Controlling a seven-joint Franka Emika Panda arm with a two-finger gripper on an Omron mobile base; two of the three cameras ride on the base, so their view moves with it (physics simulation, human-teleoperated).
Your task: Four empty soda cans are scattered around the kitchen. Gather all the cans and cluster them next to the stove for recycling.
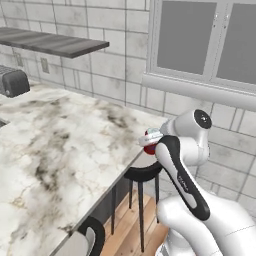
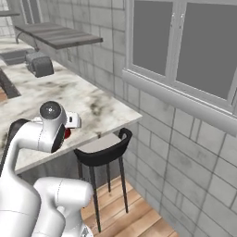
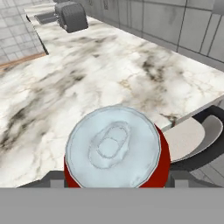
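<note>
A red soda can with a silver top sits right in front of the hand camera, between the fingers of my gripper. The jaws are shut on its sides, and only the dark finger bases show, left and right of it. From the base views, the can peeks out behind my wrist, held over the marble counter's right corner, by the edge. The stove is out of view.
A dark toaster stands at the counter's far end under a wall shelf. A black stool stands on the wood floor just past the counter edge. A tiled wall with a window runs on the right.
</note>
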